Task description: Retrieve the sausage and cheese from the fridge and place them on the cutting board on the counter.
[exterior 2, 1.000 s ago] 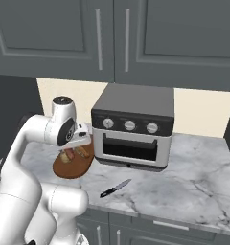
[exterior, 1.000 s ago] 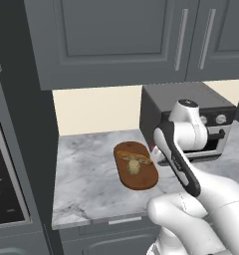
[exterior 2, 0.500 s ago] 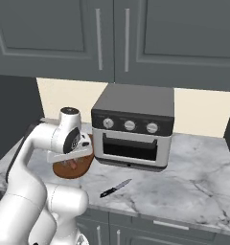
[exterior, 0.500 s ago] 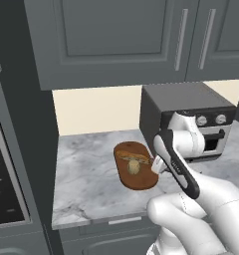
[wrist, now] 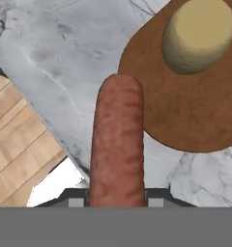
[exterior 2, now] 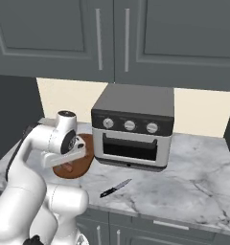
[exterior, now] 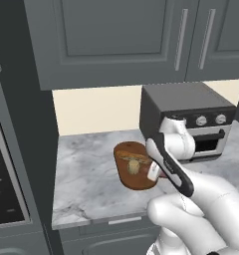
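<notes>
Sausage (wrist: 117,144) pinched between the pads of the gripper (wrist: 117,200), held end-out above the near edge of the counter (wrist: 55,53), just short of the board (wrist: 185,116). Clamped around its middle, with a part sticking free on either side of the fingertips and one end pointing toward the board's rim. Cheese (wrist: 197,34) already resting on the board, toward the far end in the hand view. Seen from the left base camera, board (exterior: 134,174) lying on the marble left of the toaster oven (exterior: 188,117), cheese (exterior: 133,167) near its middle, gripper (exterior: 154,172) at its right edge. From the right base camera, board (exterior 2: 83,165) partly hidden behind the arm, with a knife (exterior 2: 115,188) lying farther right on the counter (exterior 2: 184,182). Likely light and slightly yielding, smooth-skinned and round, so prone to rolling once let go; best laid down flat on bare wood beside the cheese, not on it. Grip near the middle judged adequate for so small a piece.
</notes>
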